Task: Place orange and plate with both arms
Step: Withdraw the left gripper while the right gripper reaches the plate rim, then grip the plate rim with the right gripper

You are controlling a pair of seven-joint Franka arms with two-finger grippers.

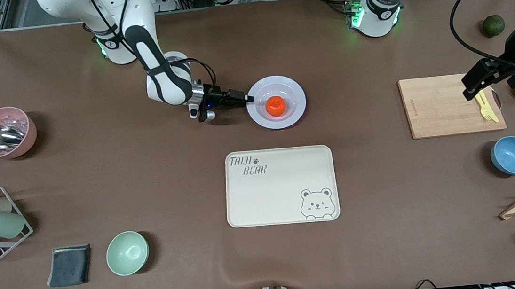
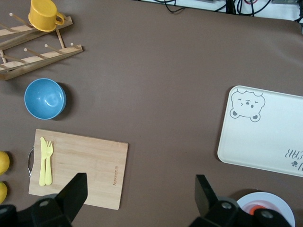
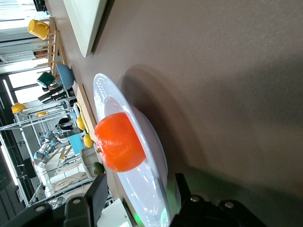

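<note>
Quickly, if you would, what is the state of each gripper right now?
Left gripper: open, holding nothing, over the wooden cutting board.
Right gripper: astride the round lavender-white plate's rim; part open, not yet gripping it.

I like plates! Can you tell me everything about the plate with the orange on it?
The plate is round, shallow and pale lavender-white, with a wide glossy rim. It lies flat on the brown table, farther from the front camera than the tray. The orange sits in its middle. The right gripper is at its rim, one finger above and one below.
</note>
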